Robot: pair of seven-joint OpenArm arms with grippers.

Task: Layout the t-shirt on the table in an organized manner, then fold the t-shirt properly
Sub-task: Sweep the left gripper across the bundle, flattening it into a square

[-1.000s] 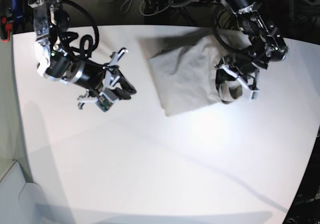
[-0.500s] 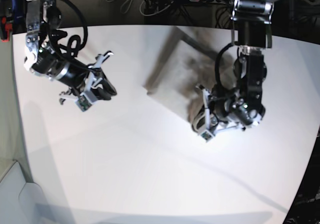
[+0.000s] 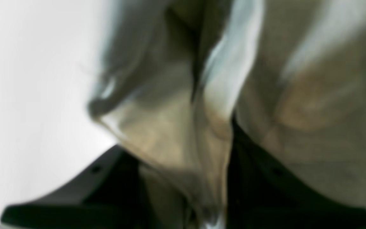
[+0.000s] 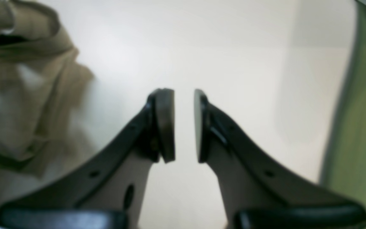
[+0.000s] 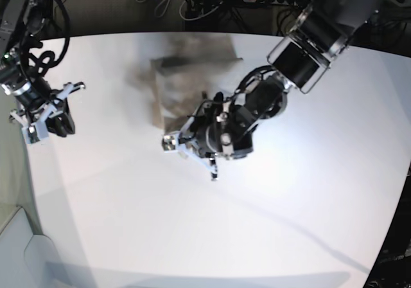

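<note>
We see a big white table [image 5: 192,236] with dark floor and cables behind it. In the base view, the shirt [image 5: 186,76] lies near the far edge of the table. It looks blurry and bunched, not flat. Our left gripper [image 5: 192,140] is at the near edge of the shirt, with its arm reaching in from the right of this view. Our right gripper [image 5: 45,117] is far off at the left side of the table, well apart from the shirt.

In the left wrist view, everything is soft and blurry. Cloth [image 3: 176,133] fills most of the picture and runs down between the two dark fingers [image 3: 91,190]. So we think the left gripper [image 3: 208,203] is pinched on the shirt. A bit of white table [image 3: 27,79] shows on the left.

In the right wrist view, the right gripper [image 4: 184,124] has nothing in it. Its two pads [image 4: 165,124] stand a little apart, and we see bare table [image 4: 233,47] through the gap. The shirt [image 4: 27,95] shows at the left side, crumpled. A green strip [image 4: 361,127] runs down the right edge.

What could go wrong? Only one gripper has the shirt. If we pull with one corner alone, the cloth may bunch up more or twist. The pinch looks thin, so the shirt may slip out. It may also slide off the far edge.
</note>
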